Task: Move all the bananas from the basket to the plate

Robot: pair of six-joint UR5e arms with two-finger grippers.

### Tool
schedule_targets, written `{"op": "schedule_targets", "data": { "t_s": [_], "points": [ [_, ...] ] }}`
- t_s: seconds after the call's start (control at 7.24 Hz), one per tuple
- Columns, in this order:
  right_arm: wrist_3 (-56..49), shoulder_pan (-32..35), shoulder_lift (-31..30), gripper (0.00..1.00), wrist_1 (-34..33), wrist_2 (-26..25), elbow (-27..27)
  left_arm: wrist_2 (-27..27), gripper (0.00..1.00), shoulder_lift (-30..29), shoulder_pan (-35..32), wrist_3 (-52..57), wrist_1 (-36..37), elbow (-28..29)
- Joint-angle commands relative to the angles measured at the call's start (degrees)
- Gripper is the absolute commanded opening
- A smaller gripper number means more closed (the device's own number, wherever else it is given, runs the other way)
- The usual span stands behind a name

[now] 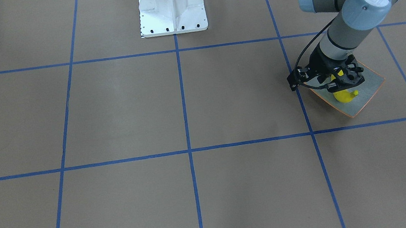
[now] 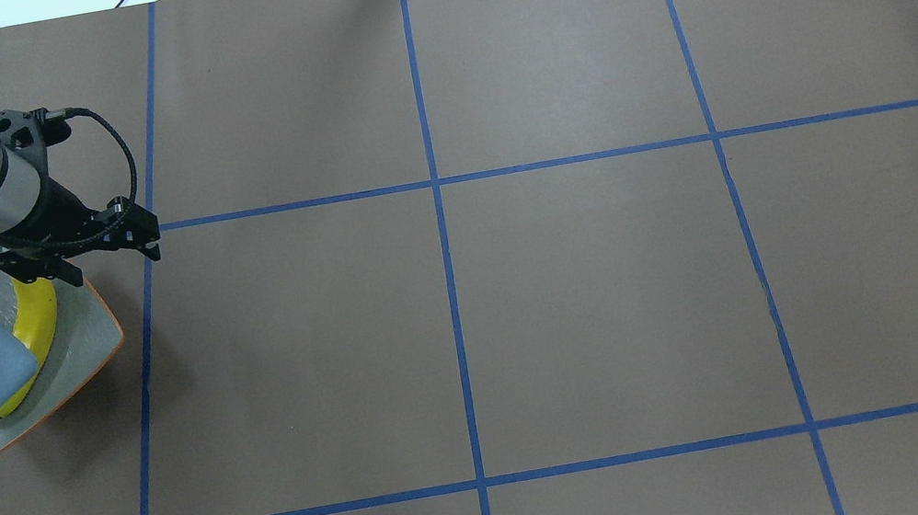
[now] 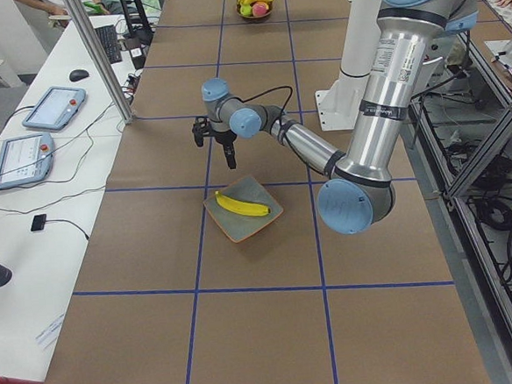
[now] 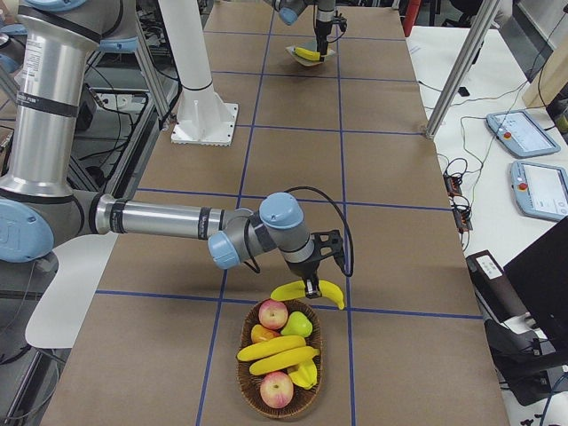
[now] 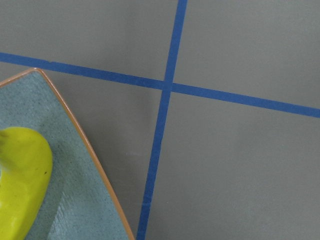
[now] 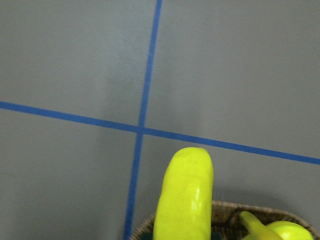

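One banana (image 2: 36, 319) (image 3: 242, 205) lies flat on the plate (image 2: 77, 345) (image 1: 370, 85), a grey-green square dish with an orange rim at the table's left end. My left gripper (image 1: 339, 84) (image 3: 230, 163) hangs open above the plate's far edge, clear of that fruit. At the other end stands the wicker basket (image 4: 243, 377) with two bananas (image 4: 271, 348) among other fruit. Another banana (image 4: 308, 291) (image 6: 184, 200) is held up over the basket's far rim, in my right gripper (image 4: 311, 284). That gripper is closed on the fruit.
Apples (image 4: 273, 312) and a pear (image 4: 299, 325) share the basket. The white robot base (image 1: 172, 8) stands mid-table at the robot's side. Side benches carry tablets (image 3: 44, 108) and cables, with an aluminium post (image 3: 97, 54) at the table's edge.
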Motion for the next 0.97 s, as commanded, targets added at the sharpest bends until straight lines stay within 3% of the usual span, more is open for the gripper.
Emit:
{"op": "schedule_targets", "data": {
  "t_s": [0.0,0.41,0.55,0.69,0.83],
  "points": [
    [13.49,-6.96,6.18,0.00,2.09,5.57,1.45,-0.31,1.00,-0.37,0.16,-4.01,-8.46,0.91],
    [40.42,-21.89,21.19,0.00,3.86,4.62,5.06,-0.23,1.00,-7.02,4.72,-10.17,-10.96,1.53],
    [50.09,-28.73,27.85,0.00,3.86,-0.44,5.06,0.03,1.00,-9.49,7.17,-10.54,-13.22,1.53],
    [58.45,-38.19,31.23,0.00,3.86,-11.54,6.19,0.04,1.00,-9.95,8.41,-10.63,-18.29,1.44],
    [61.58,-44.20,34.13,0.00,3.77,-18.52,6.20,0.21,1.00,-10.22,9.56,-10.64,-24.35,2.31]
  ]
}}
